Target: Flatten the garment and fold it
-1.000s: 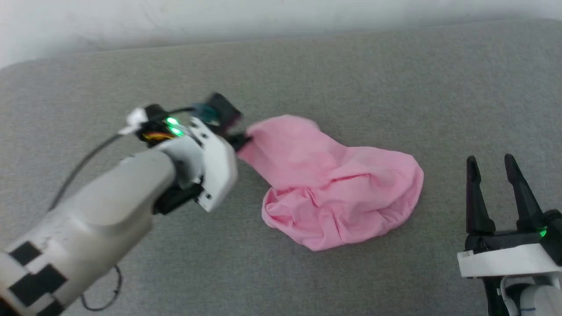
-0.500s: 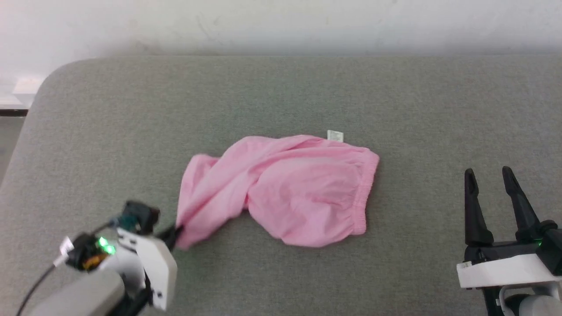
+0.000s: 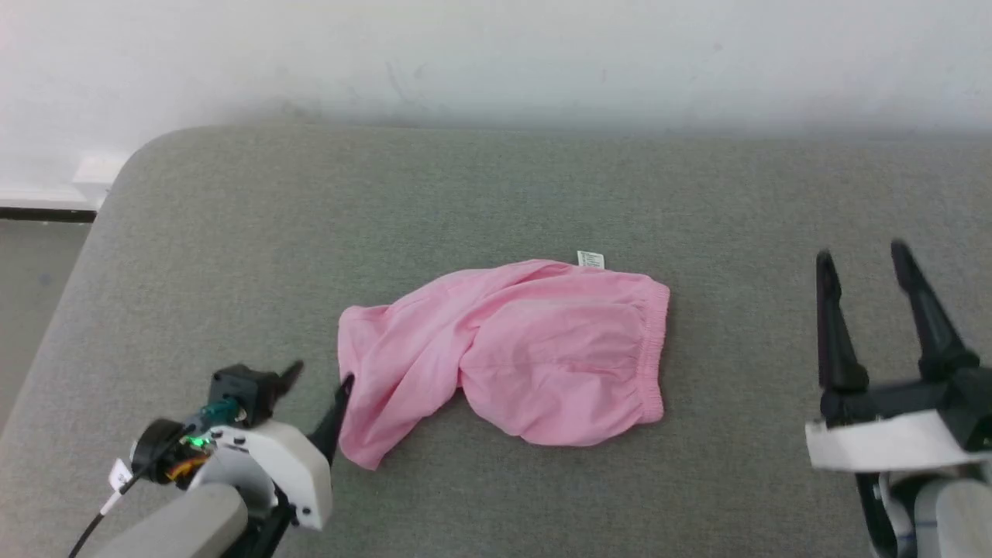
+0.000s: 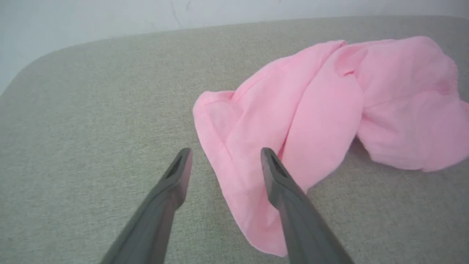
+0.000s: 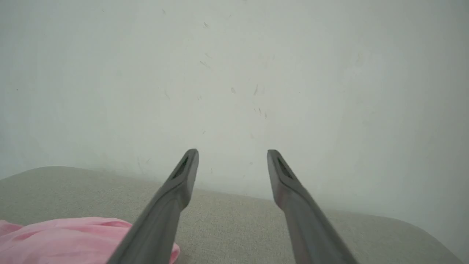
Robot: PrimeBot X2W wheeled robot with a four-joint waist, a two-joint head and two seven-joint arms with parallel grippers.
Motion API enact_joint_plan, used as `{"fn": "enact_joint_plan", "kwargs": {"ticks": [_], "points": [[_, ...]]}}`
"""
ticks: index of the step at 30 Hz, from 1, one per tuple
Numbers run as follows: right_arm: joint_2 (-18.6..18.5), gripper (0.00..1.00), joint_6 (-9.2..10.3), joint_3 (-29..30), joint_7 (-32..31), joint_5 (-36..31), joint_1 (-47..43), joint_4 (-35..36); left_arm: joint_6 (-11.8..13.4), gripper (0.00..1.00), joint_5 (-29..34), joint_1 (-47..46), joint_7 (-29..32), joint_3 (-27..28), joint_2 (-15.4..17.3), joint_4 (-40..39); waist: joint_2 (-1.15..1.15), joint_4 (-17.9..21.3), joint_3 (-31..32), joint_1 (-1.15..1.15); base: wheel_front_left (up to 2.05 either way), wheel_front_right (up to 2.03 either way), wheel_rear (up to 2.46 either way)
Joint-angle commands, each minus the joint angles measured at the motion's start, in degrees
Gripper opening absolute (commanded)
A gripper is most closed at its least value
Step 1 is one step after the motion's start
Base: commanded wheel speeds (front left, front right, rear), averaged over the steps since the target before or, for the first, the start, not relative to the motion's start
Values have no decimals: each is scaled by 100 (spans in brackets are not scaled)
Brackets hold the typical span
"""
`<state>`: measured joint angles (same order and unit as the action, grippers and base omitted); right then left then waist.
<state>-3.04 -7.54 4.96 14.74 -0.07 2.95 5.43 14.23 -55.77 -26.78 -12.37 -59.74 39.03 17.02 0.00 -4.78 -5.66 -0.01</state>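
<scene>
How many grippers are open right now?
2. The left gripper, lower left in the head view, by the left end of the garment; the right gripper, lower right, apart from it.

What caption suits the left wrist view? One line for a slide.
Open left tool at the edge of the rumpled pink garment on a grey cushion.

You have the garment [image 3: 504, 349] lying on the cushion [image 3: 496, 194] near its middle, with the label [image 3: 590, 260] at its far edge, toward the wall [image 3: 496, 54] behind the cushion. Your left gripper [image 3: 322, 373] sits just beside the garment's near-left end. Your right gripper [image 3: 861, 254] stands well apart, off to the garment's right.
</scene>
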Motion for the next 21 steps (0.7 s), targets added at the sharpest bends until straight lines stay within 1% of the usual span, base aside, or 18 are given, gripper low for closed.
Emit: {"fn": "enact_joint_plan", "kwargs": {"ticks": [1, 3, 4, 6, 9, 11, 15, 18, 21], "points": [[-30, 100, 5, -25, 26, -79, 187, 39, 131, 100, 116, 59, -106, 106, -33, -55, 0, -60, 43, 1, 0, 0, 0], [-177, 100, 5, -110, 26, -129, 456, 16, 431, 100, 304, 89, -233, 446, -89, -189, 0, -95, 35, 1, 0, 0, 0], [-274, 100, 5, -179, 26, -123, 595, -35, 537, 100, 444, 116, -252, 661, -132, -279, 0, -114, 23, 1, 0, 0, 0], [-546, 100, 5, -439, 26, -73, 869, -205, 819, 100, 987, 229, -258, 1382, -318, -658, 0, -157, -6, 1, 0, 0, 0], [-970, 100, 5, -849, 26, 19, 1291, -512, 1075, 100, 1869, 698, -261, 2293, -644, -1137, 0, -180, -8, 1, 0, 0, 0], [-1261, 100, 5, -1236, 26, 200, 1504, -745, 1156, 100, 2401, 1055, -261, 2745, -877, -1356, 0, -191, 31, 1, 0, 0, 0], [-1990, 100, 5, -2373, -25, 779, 1831, -1374, 1332, 100, 3202, 1707, -262, 3500, -1345, -1762, 0, -193, 122, 1, 0, 0, 0], [-2497, 100, 5, -3315, -383, 1327, 2213, -1548, 1292, 100, 3604, 2097, -262, 4072, -1680, -2076, 0, -188, 133, 1, 0, 0, 0], [-2850, 100, 5, -4197, -973, 2097, 2626, -1580, 1242, 100, 3970, 2437, -263, 4526, -1993, -2325, 0, -175, 104, 1, 0, 0, 0]]}}
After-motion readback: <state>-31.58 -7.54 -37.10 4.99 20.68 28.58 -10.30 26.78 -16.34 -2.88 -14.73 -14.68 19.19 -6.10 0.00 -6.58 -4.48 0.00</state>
